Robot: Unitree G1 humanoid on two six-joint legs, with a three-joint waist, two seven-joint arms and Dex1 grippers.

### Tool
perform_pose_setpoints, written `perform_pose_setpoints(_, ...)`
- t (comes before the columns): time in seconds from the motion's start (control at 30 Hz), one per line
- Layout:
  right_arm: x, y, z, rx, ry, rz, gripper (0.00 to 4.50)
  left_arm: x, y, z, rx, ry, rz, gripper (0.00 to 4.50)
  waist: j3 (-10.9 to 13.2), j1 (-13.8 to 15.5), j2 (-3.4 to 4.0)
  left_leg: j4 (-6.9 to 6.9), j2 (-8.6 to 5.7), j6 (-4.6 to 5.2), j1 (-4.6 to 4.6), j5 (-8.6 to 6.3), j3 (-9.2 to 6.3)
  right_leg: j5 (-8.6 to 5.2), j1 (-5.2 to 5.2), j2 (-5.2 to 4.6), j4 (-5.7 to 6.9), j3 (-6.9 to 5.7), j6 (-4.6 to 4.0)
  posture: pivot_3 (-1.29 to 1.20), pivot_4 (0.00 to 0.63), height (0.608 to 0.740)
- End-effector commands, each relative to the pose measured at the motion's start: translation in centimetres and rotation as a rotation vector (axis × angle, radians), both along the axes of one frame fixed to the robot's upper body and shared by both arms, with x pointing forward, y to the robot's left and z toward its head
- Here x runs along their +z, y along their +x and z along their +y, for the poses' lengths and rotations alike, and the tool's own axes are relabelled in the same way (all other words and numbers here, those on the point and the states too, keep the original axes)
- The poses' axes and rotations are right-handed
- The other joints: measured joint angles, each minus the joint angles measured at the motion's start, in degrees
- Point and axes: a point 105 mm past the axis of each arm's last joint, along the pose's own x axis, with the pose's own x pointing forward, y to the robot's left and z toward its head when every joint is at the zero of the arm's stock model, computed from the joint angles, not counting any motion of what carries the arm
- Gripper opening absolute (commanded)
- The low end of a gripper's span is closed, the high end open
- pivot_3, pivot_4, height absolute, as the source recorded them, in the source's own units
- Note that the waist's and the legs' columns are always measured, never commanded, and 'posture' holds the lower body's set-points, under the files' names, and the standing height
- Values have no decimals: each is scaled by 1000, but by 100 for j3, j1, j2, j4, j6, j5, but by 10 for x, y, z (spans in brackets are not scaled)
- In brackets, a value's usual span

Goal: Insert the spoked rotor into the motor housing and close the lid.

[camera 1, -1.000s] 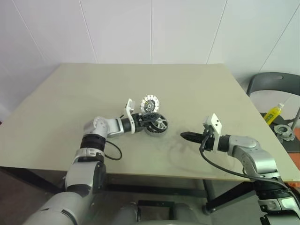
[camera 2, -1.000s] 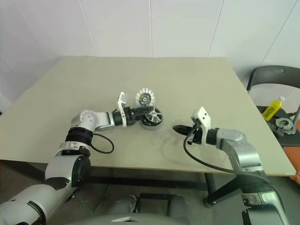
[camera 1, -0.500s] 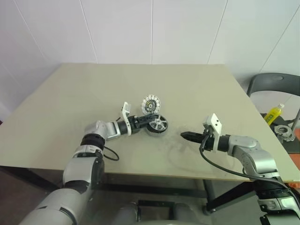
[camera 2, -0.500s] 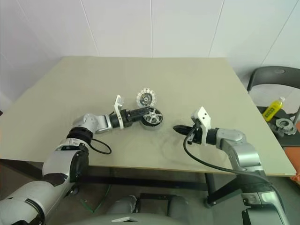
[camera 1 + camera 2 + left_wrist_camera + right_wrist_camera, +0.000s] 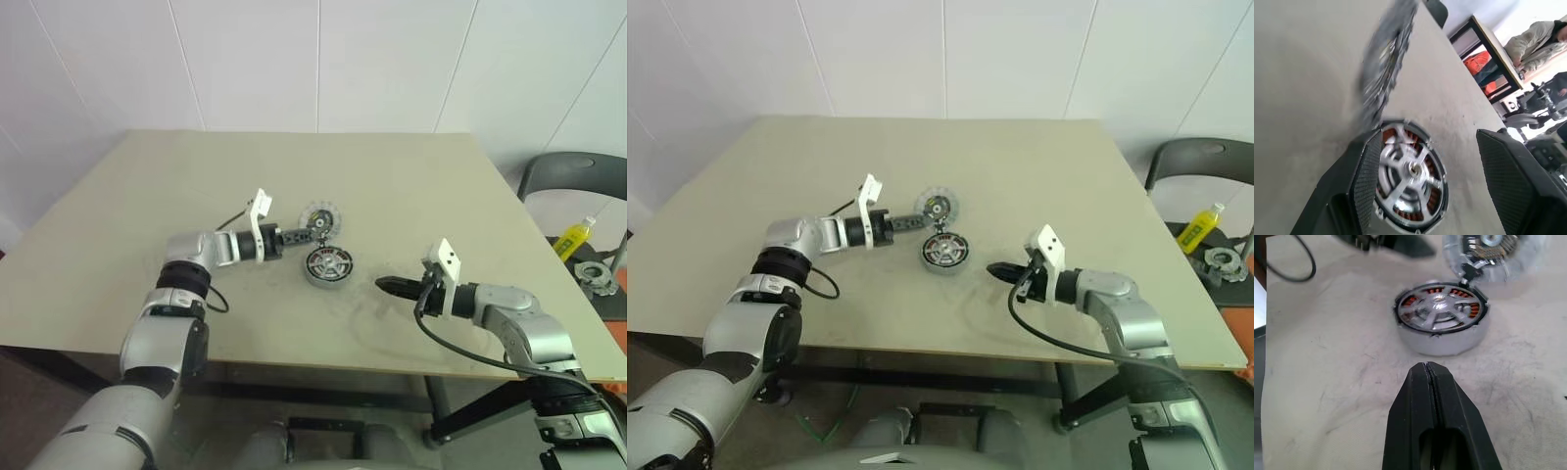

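Two grippers are seen above the counter (image 5: 147, 206), one on each side of the motor housing (image 5: 1442, 342). The housing is set flat near the middle of the counter, and the spoked rotor (image 5: 1442, 308) is seated inside it, with the coppery windings showing between the spokes. The lid (image 5: 315, 217) is found just behind the housing, on the side away from the robot. It is tilted up on its edge and blurred, so its toothed rim is barely made out.

The left gripper (image 5: 1431, 133) is held above the counter and pointed toward the lid. Its jaws are spread wide, and nothing is clamped between them. One black fingertip (image 5: 315, 226) is seen right at the lid, but whether the two are touching cannot be told. The right gripper (image 5: 382, 285) is held low over the counter, apart from the housing and pointed toward it. Its jaws are pressed together with nothing held. A yellow bottle (image 5: 571, 236) is seen beyond the counter's right edge.
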Motion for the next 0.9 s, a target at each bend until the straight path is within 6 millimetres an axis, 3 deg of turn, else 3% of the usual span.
perform_pose_setpoints(0.03,11,6,4,9,13,-51,0,16,2,-3,-30,26,-83,3274,0,-1,0,-1,0,0,1,0,0,0,0,0,0,0,0,0,0,740)
perform_pose_setpoints(0.17,10,5,5,9,17,-48,0,10,1,-6,-47,105,-204,3274,0,-9,0,-1,0,0,2,0,0,0,0,0,2,0,0,0,0,740)
perform_pose_setpoints(0.5,10,5,2,10,8,-36,0,23,-29,-11,-127,-43,-464,3274,0,2,1,-4,1,0,2,0,0,1,-4,0,3,3,-2,0,0,740)
perform_pose_setpoints(0.6,12,6,2,17,2,-35,0,19,-38,-13,-128,-63,-495,2663,0,6,2,-1,2,0,2,0,0,0,-2,0,4,3,-2,0,0,740)
perform_pose_setpoints(0.7,14,8,2,23,0,-37,0,10,-43,-18,-127,-34,-526,1665,-1,8,2,2,1,0,3,0,1,0,1,0,4,3,-2,0,0,740)
perform_pose_setpoints(0.83,16,10,4,33,-1,-39,0,-17,-38,-24,-90,80,-565,279,-1,26,2,7,1,0,3,0,1,0,5,0,3,3,-2,0,0,740)
perform_pose_setpoints(0.9,16,10,6,37,1,-40,0,-28,-34,-26,-64,144,-583,32,-1,26,2,9,0,1,4,0,2,0,5,0,4,3,-2,0,0,740)
